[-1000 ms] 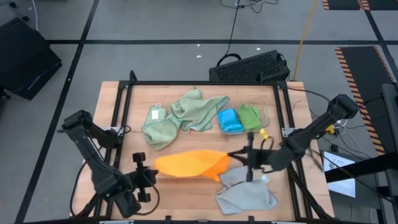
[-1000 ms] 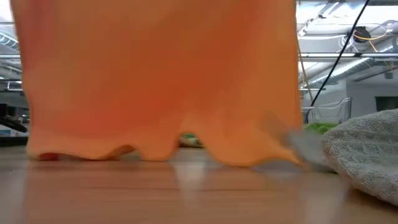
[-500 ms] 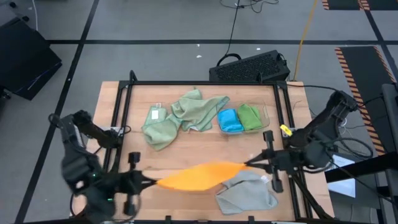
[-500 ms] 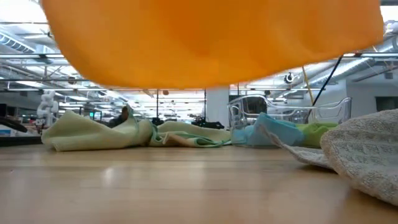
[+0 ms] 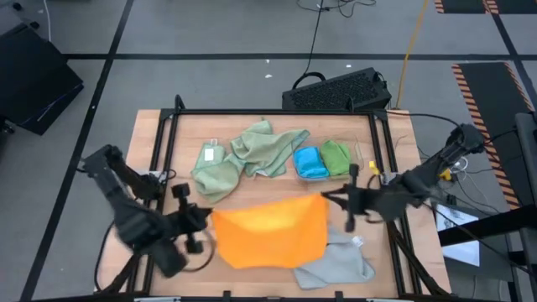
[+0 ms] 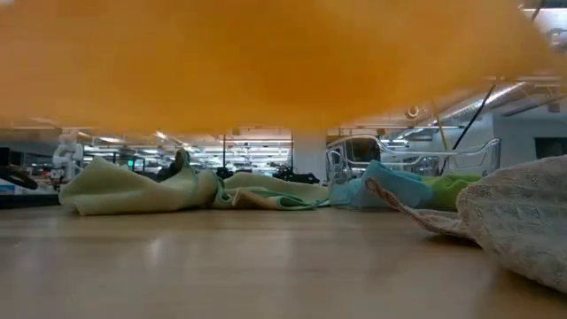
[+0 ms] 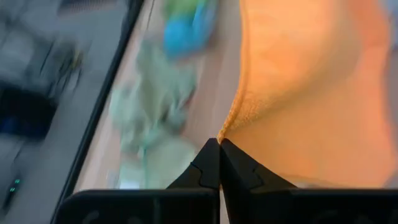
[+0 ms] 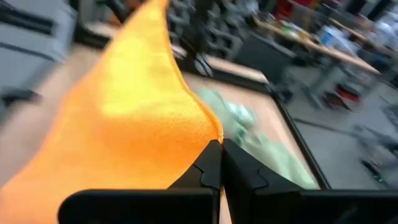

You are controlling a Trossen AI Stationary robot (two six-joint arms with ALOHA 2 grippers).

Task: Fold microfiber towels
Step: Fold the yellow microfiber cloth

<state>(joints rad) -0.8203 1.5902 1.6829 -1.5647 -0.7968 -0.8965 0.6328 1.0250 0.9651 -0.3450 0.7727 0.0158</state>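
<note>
Pinched shut on opposite corners of the orange towel [image 5: 270, 231], left gripper [image 5: 201, 220] and right gripper [image 5: 330, 201] apart to hold it spread flat above the table [image 5: 159, 143], near the grey towel [image 5: 336, 264], likely for laying down to fold.

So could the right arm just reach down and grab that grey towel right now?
Probably not yet. The right gripper is shut on a corner of the orange towel, which it holds spread with the left gripper. That towel also hangs over part of the grey towel.
</note>
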